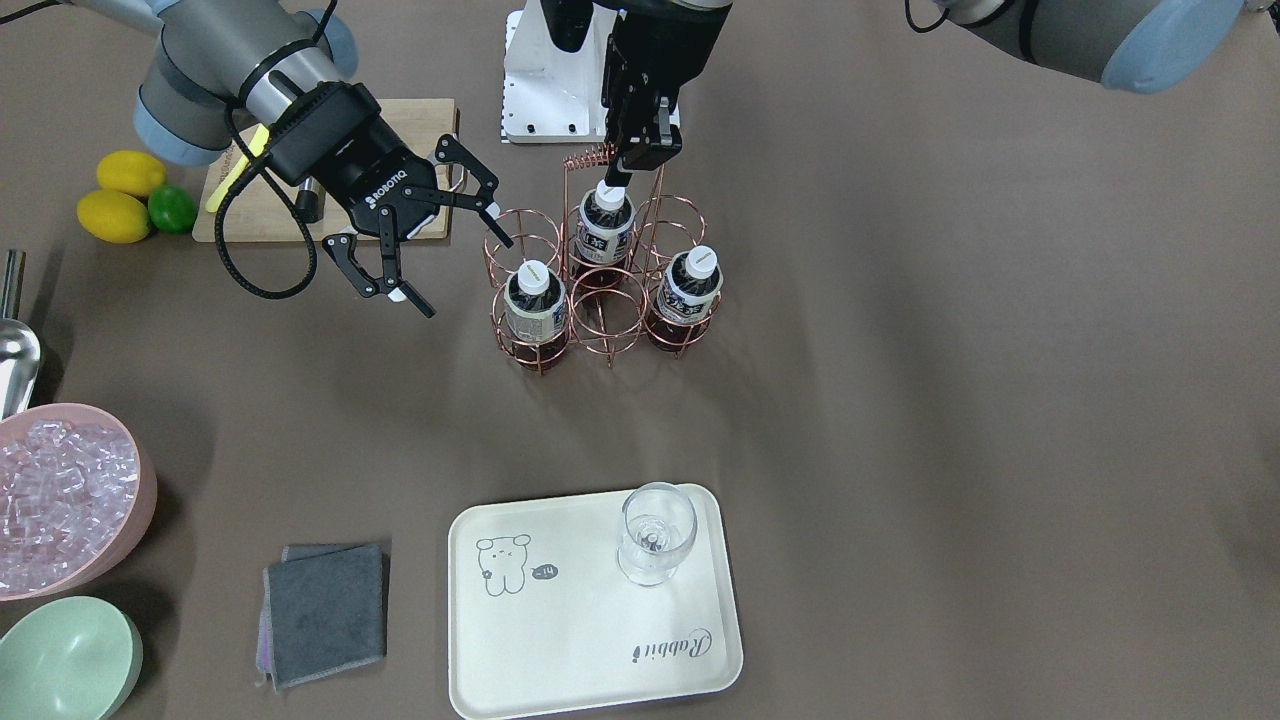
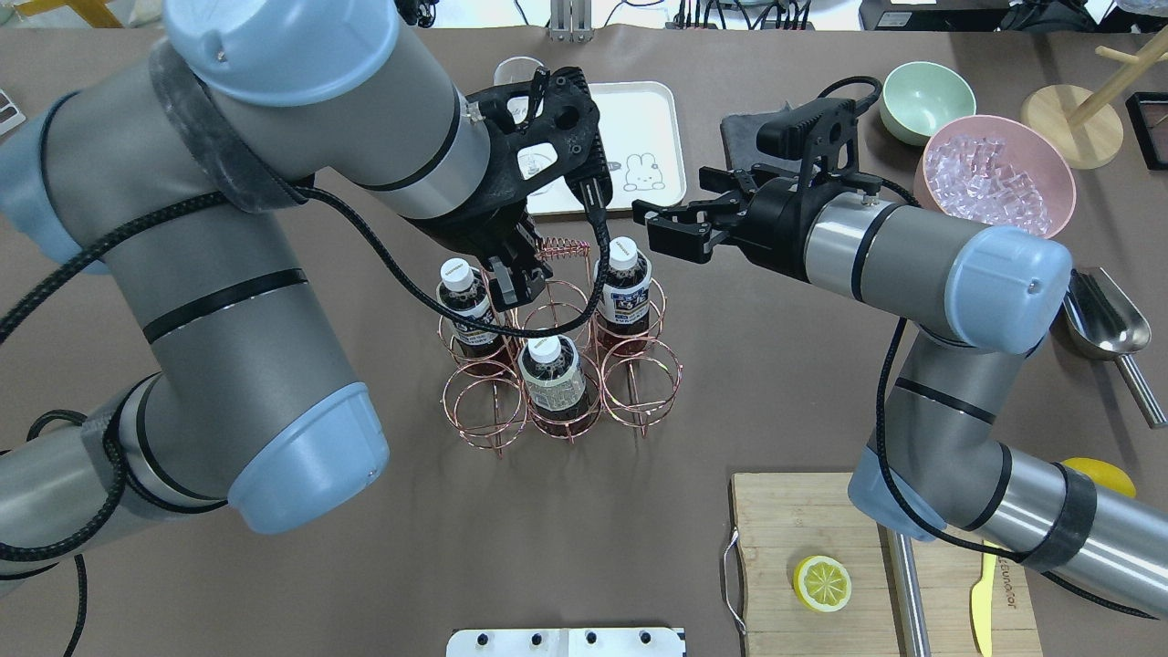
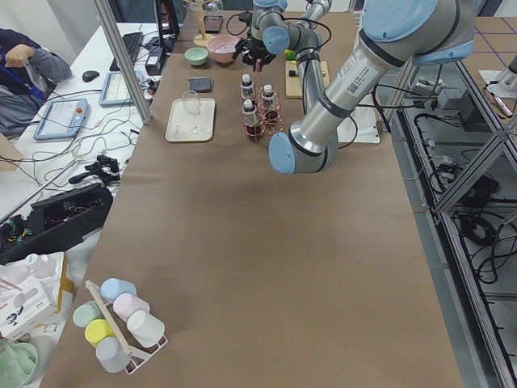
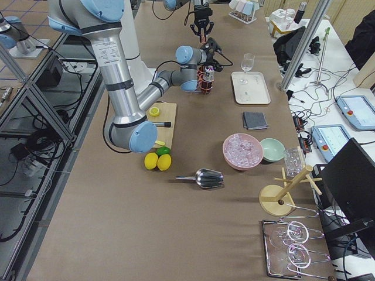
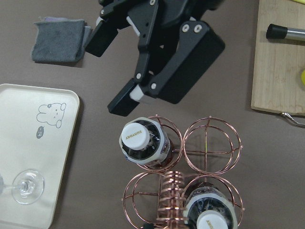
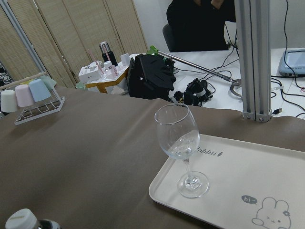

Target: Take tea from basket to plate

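Cream plate (image 1: 585, 625) lies well apart from the copper basket (image 1: 610, 318). Right gripper (image 1: 465, 275) gapes wide, empty. Left gripper (image 1: 625, 175) is at the tea's cap; jaw spread and contact unclear. The tea stands in a basket cell: dark red-brown, white cap, blue-white label

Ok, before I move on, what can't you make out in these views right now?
- Left gripper: the outline of each jaw is unclear. In the overhead and front-facing views its jaws merge into one dark shape.
- Rear tea bottle: cannot see all of its cap, as that gripper's fingers cover part of it in the front-facing view.
- Second tea bottle: cut off by the right wrist view's bottom edge.
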`<state>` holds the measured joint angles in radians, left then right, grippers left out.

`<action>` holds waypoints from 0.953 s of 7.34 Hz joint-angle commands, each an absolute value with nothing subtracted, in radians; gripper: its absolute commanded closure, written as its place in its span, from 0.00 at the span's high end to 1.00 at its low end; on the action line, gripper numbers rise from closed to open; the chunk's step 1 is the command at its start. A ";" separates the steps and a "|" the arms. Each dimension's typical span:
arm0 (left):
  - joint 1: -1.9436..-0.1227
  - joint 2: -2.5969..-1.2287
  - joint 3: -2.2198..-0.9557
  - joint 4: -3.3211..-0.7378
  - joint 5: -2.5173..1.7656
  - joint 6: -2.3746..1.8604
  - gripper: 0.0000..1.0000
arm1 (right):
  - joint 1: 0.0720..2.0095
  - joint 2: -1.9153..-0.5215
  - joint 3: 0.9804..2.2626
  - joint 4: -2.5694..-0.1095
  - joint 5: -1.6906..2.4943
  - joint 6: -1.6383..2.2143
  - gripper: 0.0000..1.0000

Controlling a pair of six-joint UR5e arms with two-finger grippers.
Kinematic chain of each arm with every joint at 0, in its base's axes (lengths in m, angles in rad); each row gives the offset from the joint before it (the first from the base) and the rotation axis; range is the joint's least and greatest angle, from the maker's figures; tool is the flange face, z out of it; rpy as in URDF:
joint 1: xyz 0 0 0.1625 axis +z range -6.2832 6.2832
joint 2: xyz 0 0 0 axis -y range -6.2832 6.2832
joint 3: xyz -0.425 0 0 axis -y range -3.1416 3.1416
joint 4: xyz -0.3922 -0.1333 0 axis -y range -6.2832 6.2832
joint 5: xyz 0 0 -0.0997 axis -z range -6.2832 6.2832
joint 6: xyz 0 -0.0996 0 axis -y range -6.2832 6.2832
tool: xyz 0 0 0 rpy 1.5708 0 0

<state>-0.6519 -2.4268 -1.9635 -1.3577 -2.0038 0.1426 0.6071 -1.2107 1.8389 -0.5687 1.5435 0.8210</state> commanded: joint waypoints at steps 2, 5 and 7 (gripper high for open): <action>-0.646 -2.427 -1.963 -1.358 -1.991 0.141 0.00 | 0.548 -1.189 1.839 -0.609 1.484 0.818 1.00; -0.644 -2.427 -1.965 -1.358 -1.991 0.141 0.00 | 0.465 -1.189 1.839 -0.638 1.387 0.767 1.00; -0.644 -2.425 -1.965 -1.359 -1.991 0.141 0.00 | 0.463 -1.184 1.845 -0.681 1.382 0.691 1.00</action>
<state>-0.6446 -2.4267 -1.9649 -1.3577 -1.9911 0.1411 0.4707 -1.1879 1.8426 -0.6515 1.3938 0.7450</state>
